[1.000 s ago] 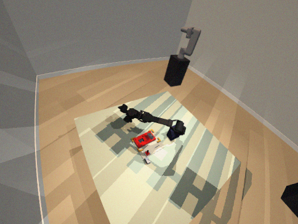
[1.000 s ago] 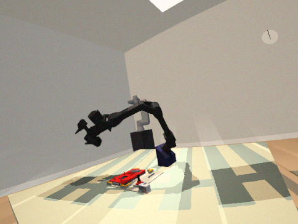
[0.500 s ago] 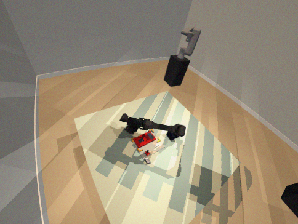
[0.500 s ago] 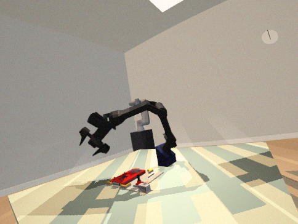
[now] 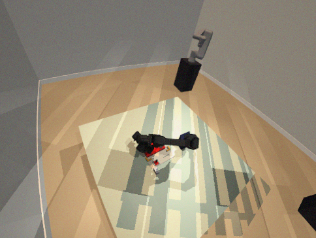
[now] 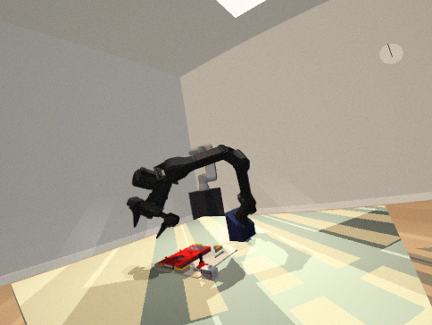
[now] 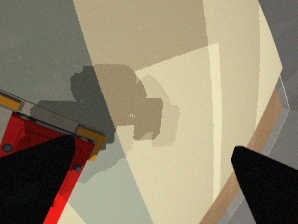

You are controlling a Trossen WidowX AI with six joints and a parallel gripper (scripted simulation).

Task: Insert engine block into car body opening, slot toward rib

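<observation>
The red car body (image 5: 155, 151) (image 6: 193, 254) (image 7: 30, 132) lies on a pale board (image 5: 165, 158) (image 6: 228, 254). A dark opening shows in its top in the exterior view; what is inside cannot be made out. A small grey block (image 5: 156, 171) (image 6: 209, 272), perhaps the engine block, stands at the board's near end beside a small red piece (image 5: 156, 162) (image 6: 202, 265). My gripper (image 6: 147, 231) (image 7: 156, 149) is open and empty, above and to the left of the car body in the exterior view. In the wrist view one finger overlaps the body's corner; no contact shows.
Small yellow-and-grey parts (image 5: 168, 148) (image 6: 218, 248) sit on the board beside the car body. The arm's blue base (image 6: 239, 227) stands behind the board on the table (image 5: 183, 203) (image 6: 277, 299). A grey arm on a black pedestal (image 5: 187, 76) (image 6: 206, 203) stands beyond the table.
</observation>
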